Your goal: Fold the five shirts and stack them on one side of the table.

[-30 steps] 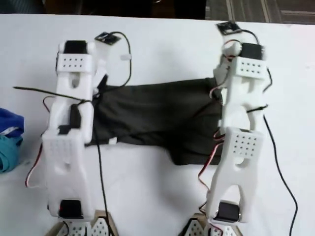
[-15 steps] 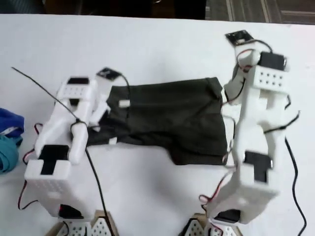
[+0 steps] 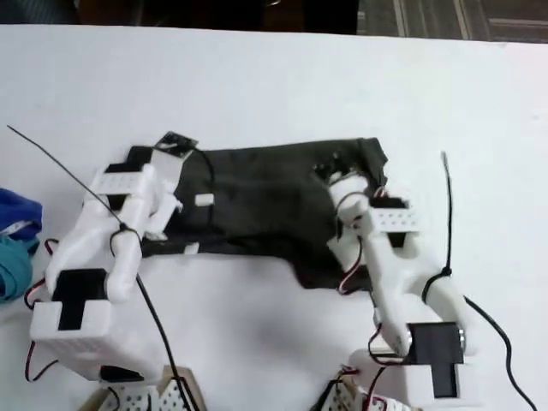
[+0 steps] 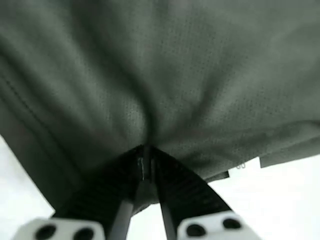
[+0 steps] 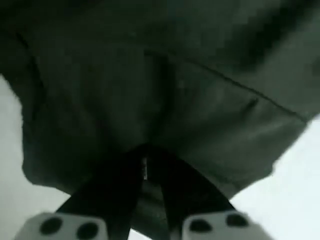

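The left gripper (image 4: pixel 145 162) was clenched on the dark shirt (image 3: pixel 257 201). Its black fingers (image 4: pixel 110 190) met on a pinch of fabric, and creases fanned out from the tips. The right gripper (image 5: pixel 145 165) was likewise closed on the same shirt, with a fold of cloth bunched where its tips came together and a seam running across the fabric just beyond.

In the high view the shirt lay roughly flat in the middle of the white table (image 3: pixel 282 77), its long side running across between the two arms. The left arm held it at its left end, where the cloth's edge sat right under the wrist. The right arm reached in over the shirt's right part, close to the near right corner. A flap of the shirt stuck out toward the near edge beside that arm.

Well apart from the shirt, at the table's left edge, a blue cloth (image 3: pixel 17 218) lay bunched against a teal cloth (image 3: pixel 12 267).
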Motion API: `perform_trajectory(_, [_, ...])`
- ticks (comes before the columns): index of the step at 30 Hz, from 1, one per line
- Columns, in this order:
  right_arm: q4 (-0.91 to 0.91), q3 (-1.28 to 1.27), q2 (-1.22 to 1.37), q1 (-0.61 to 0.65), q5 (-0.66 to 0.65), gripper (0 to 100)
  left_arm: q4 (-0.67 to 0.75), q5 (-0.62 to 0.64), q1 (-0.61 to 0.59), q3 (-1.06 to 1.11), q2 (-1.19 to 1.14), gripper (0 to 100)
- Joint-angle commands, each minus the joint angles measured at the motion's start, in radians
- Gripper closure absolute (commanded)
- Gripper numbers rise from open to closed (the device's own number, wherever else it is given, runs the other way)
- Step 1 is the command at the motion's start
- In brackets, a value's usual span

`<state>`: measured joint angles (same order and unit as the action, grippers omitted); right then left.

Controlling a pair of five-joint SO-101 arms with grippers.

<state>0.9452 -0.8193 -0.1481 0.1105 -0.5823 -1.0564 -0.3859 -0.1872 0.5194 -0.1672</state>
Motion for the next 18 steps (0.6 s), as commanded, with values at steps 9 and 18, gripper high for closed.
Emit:
perform_trajectory(9, [0.162, 0.127, -0.165, -0.019, -0.012, 95.7, 0.023, 0.002, -0.035, 0.015, -0.005, 98])
perform_trajectory(18, [0.372, 0.13, -0.318, 0.148, -0.014, 86.9, 0.023, 0.002, -0.035, 0.015, -0.005, 98])
